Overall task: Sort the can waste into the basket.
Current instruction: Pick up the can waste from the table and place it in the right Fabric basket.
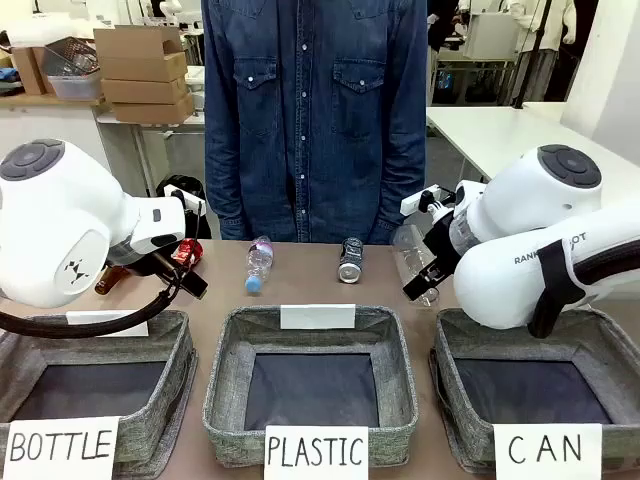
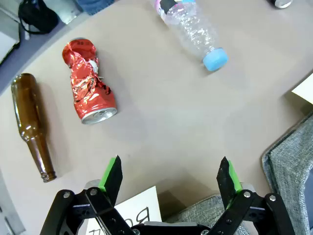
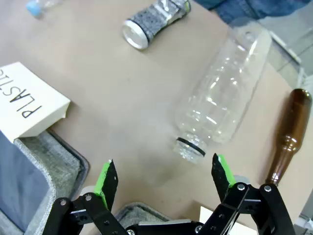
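Starting on my left: the left gripper (image 2: 169, 170) hangs above the near edge of the table (image 1: 300, 290) with its green pads (image 2: 113, 169) spread wide and nothing between them. Below it I read part of the sign of the BOTTLE basket (image 1: 170, 340). Just ahead of those fingers lies the red can (image 2: 88, 85), crushed and on its side, its silver end turned towards my camera. A brown glass bottle (image 2: 32, 122) lies beside it, close but not touching.

Moving along, a blue-capped plastic bottle (image 1: 259, 265) lies on its side behind the PLASTIC basket (image 1: 225, 360), cap towards me. Next comes the Pepsi can (image 1: 351, 259), also lying on the table, right in front of the person in the denim shirt (image 1: 315, 120). From the right wrist I see its silver end pointing back my way.

Further right, a clear capless bottle (image 3: 225, 93) lies with its open neck facing the right gripper (image 3: 164, 169). That gripper's jaws stand wide apart too, gripping nothing, above the table. A second brown bottle (image 3: 288, 132) lies beside the clear one.

Far right, in front of the right arm, sits the CAN basket (image 1: 448, 400). Both cans are out on the table, well apart from each other and neither in that basket.
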`<state>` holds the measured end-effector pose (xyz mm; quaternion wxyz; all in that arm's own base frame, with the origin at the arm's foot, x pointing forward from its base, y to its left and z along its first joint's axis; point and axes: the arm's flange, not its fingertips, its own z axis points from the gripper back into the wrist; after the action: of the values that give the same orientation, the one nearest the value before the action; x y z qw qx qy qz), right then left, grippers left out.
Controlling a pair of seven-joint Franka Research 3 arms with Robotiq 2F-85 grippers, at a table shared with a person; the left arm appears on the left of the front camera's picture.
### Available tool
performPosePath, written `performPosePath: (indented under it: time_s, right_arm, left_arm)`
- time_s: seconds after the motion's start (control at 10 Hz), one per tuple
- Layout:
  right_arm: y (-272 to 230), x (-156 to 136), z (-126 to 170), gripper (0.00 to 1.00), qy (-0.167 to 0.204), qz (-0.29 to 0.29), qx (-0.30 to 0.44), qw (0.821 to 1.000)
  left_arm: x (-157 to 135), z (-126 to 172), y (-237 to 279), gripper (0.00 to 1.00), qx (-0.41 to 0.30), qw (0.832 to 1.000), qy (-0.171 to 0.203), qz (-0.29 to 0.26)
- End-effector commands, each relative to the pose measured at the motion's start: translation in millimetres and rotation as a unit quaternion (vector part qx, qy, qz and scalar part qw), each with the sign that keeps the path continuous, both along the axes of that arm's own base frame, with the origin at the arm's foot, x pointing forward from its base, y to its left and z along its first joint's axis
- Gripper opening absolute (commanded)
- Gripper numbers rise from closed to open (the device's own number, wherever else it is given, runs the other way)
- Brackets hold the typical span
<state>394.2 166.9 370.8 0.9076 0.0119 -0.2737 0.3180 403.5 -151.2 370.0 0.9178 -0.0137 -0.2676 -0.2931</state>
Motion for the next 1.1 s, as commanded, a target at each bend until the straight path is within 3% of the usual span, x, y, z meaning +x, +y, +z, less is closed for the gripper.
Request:
performPosePath:
  time_s: [0.0,0.9,1.0]
  right_arm:
    - [0,0,0,1.00,0.000,0.000,0.000,1.000]
    - [0,0,0,1.00,0.000,0.000,0.000,1.000]
    - [-7,-7,19,1.00,0.032,0.053,0.039,0.997]
  left_arm:
    - [0,0,0,1.00,0.000,1.000,0.000,0.000]
    - [0,0,0,1.00,0.000,1.000,0.000,0.000]
    - [0,0,0,1.00,0.000,1.000,0.000,0.000]
